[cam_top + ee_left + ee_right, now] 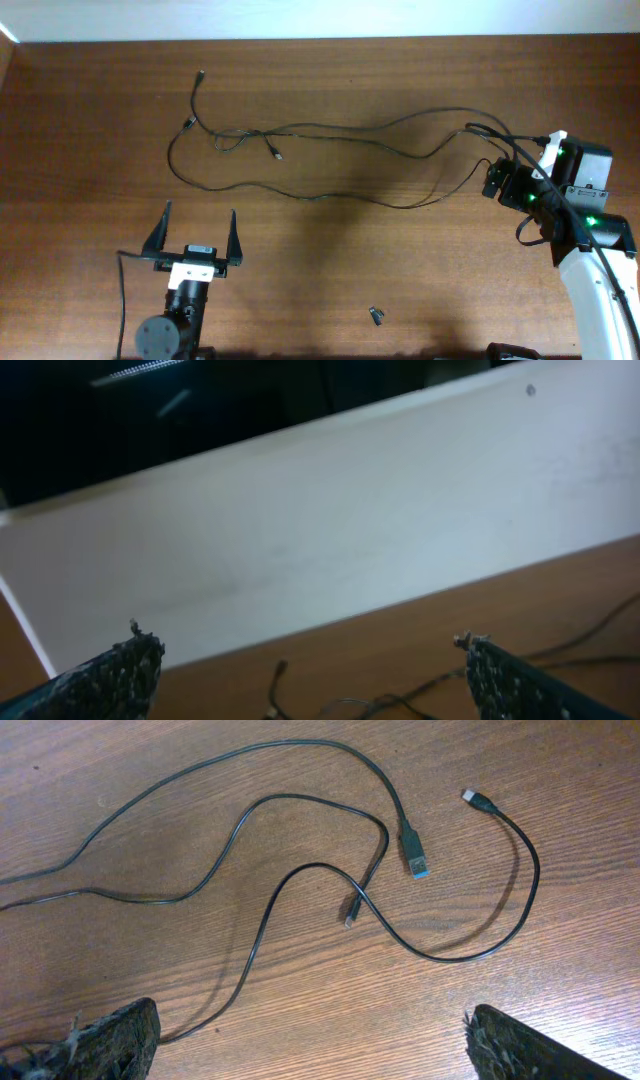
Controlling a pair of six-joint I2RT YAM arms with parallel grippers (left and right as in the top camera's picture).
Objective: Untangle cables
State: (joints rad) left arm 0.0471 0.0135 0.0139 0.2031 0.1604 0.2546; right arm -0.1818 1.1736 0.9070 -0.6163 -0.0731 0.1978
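Several thin black cables point(330, 135) lie tangled across the middle of the wooden table, from plug ends at the far left point(200, 76) to the right arm. My left gripper point(200, 212) stands open in front of the tangle, nothing between its fingers; its wrist view shows the gripper point(305, 645) above the wood with the cables point(385, 705) low ahead. My right gripper point(497, 182) hovers at the tangle's right end. It is open point(308, 1020) over bare wood, with the cables point(300, 875), a blue-tipped plug point(418, 865) and a small plug point(475, 798) lying beyond its fingertips.
A tiny dark clip-like piece point(377, 316) lies near the front edge between the arms. A white wall point(300, 530) runs along the table's back edge. Thicker black wires point(520, 150) loop around the right arm's wrist.
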